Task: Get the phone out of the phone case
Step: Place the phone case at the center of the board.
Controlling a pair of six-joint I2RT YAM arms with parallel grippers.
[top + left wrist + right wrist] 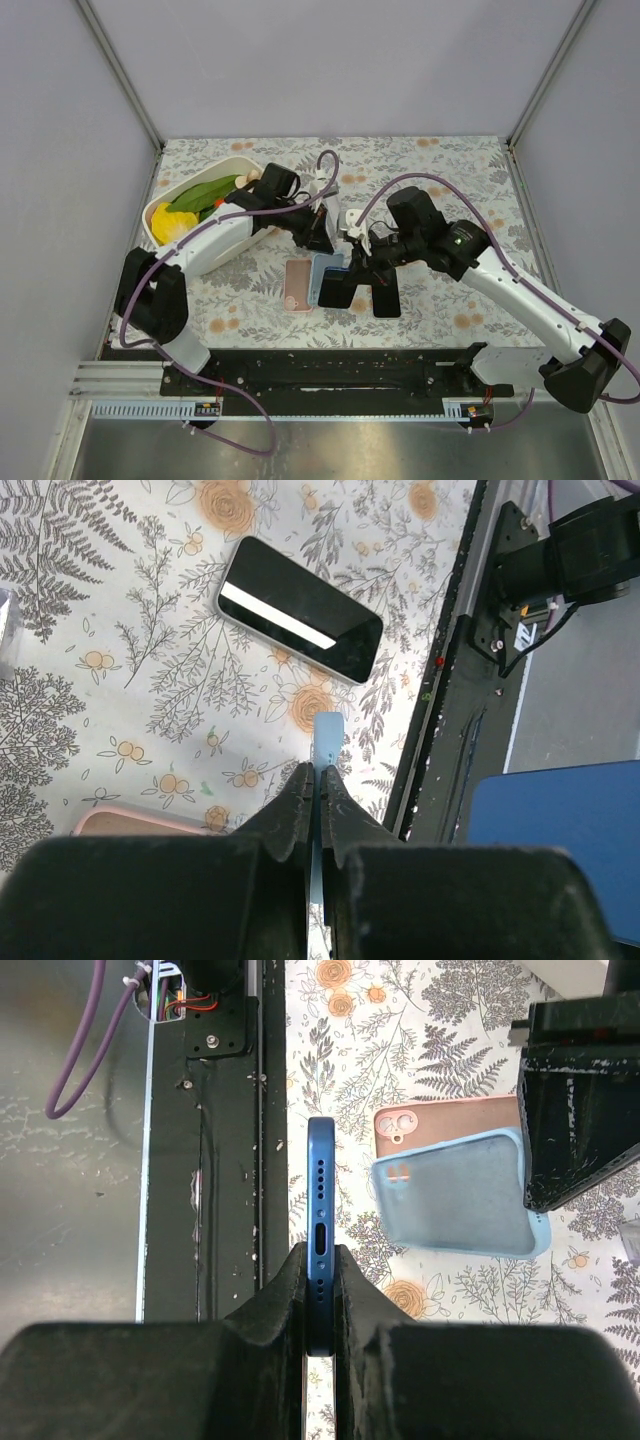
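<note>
R gripper (320, 1252) clenched on phone (320, 1160), edge-on at frame centre, clear of case (450, 1195) at centre right. L gripper (317, 772) pinches the case rim. Phone prob. stiff, slick, fragile, heavyish: grip flat faces, mid-body. Case looks soft, light.

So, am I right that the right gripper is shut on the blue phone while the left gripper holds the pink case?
Not quite: the left gripper holds the light blue case, as the right wrist view shows; the pink case lies unheld.
</note>
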